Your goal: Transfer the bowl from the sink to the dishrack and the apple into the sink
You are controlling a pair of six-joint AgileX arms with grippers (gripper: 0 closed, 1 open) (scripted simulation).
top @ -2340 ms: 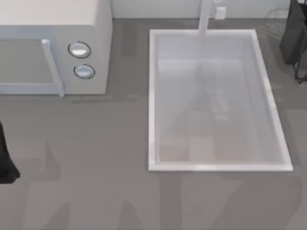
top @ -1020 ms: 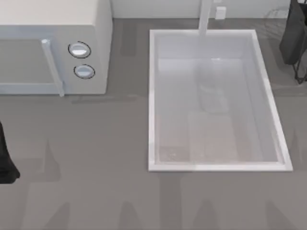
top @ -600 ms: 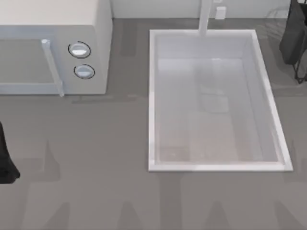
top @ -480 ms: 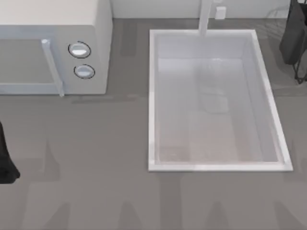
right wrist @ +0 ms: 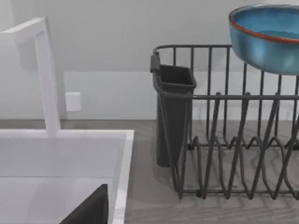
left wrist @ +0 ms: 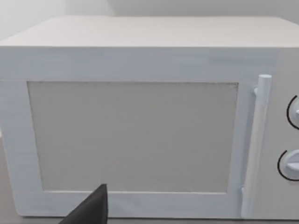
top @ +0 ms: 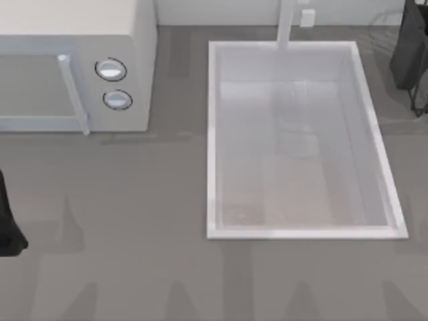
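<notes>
The blue bowl [right wrist: 266, 39] with a reddish-brown rim sits high in the dark wire dishrack [right wrist: 224, 140], upright, in the right wrist view. The white sink [top: 212, 134] lies right of the table's middle, its basin bare, with the faucet post [top: 286, 23] at its far rim. The apple is out of view. My right arm [top: 409, 47] is out of the top view, and in its wrist view one of its dark fingertips [right wrist: 91, 210] shows above the sink's rim [right wrist: 122, 163]. My left arm [top: 5, 224] is parked at the left edge.
A white microwave [top: 73, 67] with two round knobs and a bar handle stands at the far left, facing my left wrist camera [left wrist: 131, 135]. A dark cutlery holder [right wrist: 172, 112] hangs on the rack's end nearest the sink. Grey countertop stretches across the front.
Only faint reflections on the basin floor have shifted. Neither arm has moved.
</notes>
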